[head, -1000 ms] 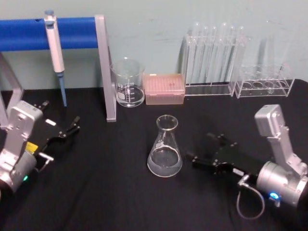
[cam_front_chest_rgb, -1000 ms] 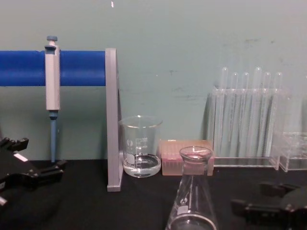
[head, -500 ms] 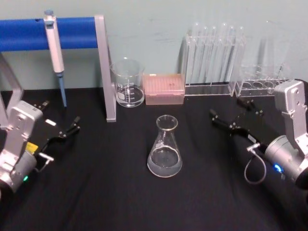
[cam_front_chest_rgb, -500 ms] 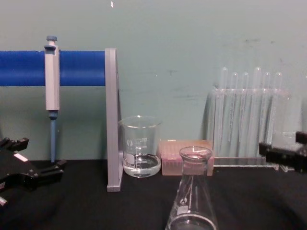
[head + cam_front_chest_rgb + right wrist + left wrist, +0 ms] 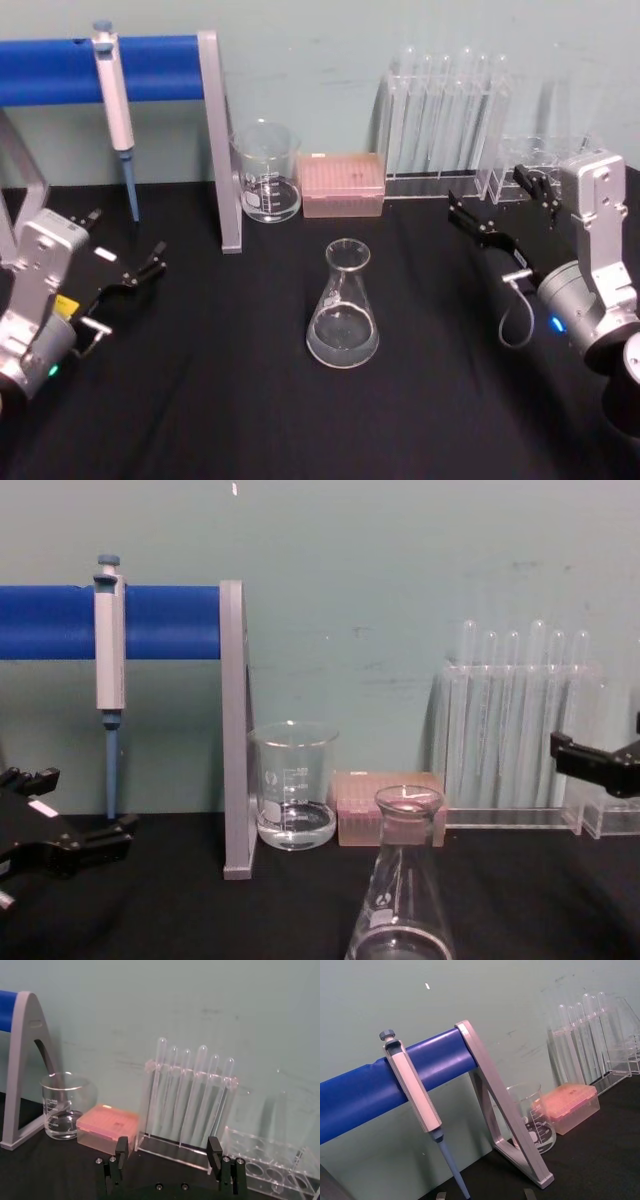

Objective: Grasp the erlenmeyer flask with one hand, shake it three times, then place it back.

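Note:
The erlenmeyer flask (image 5: pixel 342 315) stands upright on the black table near the middle, with a little clear liquid in its base; its neck and rim show low in the chest view (image 5: pixel 400 900). My right gripper (image 5: pixel 495 200) hovers open to the flask's right and farther back, well apart from it, close to the tube racks. The right wrist view shows its two fingers (image 5: pixel 167 1155) spread with nothing between them. My left gripper (image 5: pixel 125 240) rests open at the far left, empty, with a small white label stuck on its body, also away from the flask (image 5: pixel 60 825).
A glass beaker (image 5: pixel 266 172) and a pink tip box (image 5: pixel 342 185) sit behind the flask. A test tube rack (image 5: pixel 440 125) and a low clear rack (image 5: pixel 550 170) stand back right. A pipette (image 5: pixel 115 90) hangs on the blue bar beside a grey post (image 5: pixel 222 140).
My right gripper has drawn away from the flask, rising and swinging back toward the racks on the right. The flask and the left arm have not moved.

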### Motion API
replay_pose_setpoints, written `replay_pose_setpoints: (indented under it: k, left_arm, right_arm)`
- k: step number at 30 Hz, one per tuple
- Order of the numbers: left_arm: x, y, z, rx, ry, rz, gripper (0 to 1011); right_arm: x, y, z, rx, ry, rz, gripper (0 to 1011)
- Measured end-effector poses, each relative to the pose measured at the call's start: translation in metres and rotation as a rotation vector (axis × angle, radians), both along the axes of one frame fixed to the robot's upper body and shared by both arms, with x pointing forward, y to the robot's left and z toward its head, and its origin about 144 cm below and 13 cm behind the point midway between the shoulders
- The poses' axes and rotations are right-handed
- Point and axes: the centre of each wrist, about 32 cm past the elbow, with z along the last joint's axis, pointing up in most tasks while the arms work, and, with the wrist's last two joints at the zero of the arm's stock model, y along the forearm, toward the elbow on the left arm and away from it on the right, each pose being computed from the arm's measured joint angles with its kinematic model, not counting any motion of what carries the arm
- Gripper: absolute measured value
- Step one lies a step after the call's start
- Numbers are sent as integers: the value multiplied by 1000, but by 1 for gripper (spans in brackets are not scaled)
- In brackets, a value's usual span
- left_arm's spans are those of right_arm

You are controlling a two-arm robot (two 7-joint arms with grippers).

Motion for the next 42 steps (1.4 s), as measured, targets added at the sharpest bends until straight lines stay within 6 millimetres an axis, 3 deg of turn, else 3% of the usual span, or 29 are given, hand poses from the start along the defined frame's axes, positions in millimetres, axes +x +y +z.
replay_pose_setpoints:
  k: [18,42]
  left_arm:
    - [0,0,0,0,0,0,1001]
    - [0,0,0,0,0,0,1001]
  right_arm:
    - [0,-4,-35,18,174,-21,1000]
    - [0,-5,-37,28,199,-13,1000]
